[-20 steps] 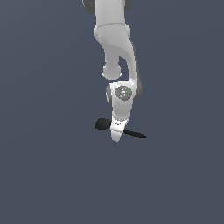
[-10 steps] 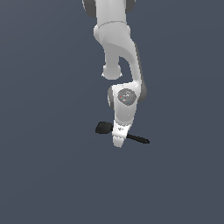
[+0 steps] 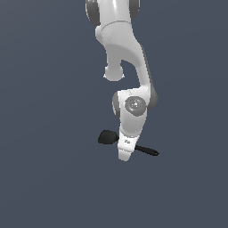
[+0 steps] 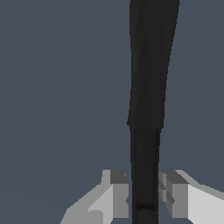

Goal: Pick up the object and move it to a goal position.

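Seen from the wrist, the jaws (image 4: pixel 143 199) stand at either side of the black utensil (image 4: pixel 148 78), one grey finger (image 4: pixel 118 192) close against its narrow end and the other finger (image 4: pixel 173 194) just beside it with a thin sliver of gap showing; whether they press the utensil firmly cannot be told from this view alone. The utensil runs away from the camera, its thin part passing between the fingers and widening into a broader dark body beyond, over plain slate-blue ground.

In the exterior view, the white Franka arm (image 3: pixel 127 58) reaches down from the top of the frame, its hand pointing downward with the jaws (image 3: pixel 124 156) hidden behind the hand's own casing. The utensil (image 3: pixel 107 137) crosses behind that hand: its broad rounded head juts out toward the exterior view's left, its thin handle toward the exterior view's right, tilted slightly downward. The flat worktop (image 3: pixel 44 178) shows no shadow, so whether the utensil rests on it or hangs above it cannot be told.
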Available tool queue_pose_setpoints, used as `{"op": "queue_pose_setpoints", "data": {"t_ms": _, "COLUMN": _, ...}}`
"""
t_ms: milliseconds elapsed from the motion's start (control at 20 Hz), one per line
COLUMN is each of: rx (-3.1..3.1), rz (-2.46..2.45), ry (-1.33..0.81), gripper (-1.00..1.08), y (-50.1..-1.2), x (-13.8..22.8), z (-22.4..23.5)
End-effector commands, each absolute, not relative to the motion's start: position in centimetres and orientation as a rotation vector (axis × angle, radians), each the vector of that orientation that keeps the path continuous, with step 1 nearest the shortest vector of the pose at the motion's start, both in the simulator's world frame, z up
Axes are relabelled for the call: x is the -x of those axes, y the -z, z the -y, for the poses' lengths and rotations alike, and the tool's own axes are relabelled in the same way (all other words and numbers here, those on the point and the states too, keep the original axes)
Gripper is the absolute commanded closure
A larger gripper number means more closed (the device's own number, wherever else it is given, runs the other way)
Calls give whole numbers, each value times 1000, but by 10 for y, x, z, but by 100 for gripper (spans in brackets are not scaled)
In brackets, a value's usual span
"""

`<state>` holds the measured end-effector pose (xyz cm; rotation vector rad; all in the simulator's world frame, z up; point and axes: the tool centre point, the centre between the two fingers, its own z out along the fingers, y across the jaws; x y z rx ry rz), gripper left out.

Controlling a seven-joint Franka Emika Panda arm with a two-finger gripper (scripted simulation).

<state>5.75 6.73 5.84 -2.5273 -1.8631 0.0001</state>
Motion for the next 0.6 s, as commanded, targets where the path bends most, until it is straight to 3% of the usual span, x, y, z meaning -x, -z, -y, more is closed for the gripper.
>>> {"op": "queue_pose_setpoints", "data": {"t_ms": 0, "rx": 2528, "rz": 1863, "ry": 1, "gripper": 108, "y": -65, "x": -71, "z": -70}}
{"op": "queue_pose_setpoints", "data": {"t_ms": 550, "rx": 2528, "rz": 1864, "ry": 0, "gripper": 108, "y": -84, "x": -120, "z": -81}}
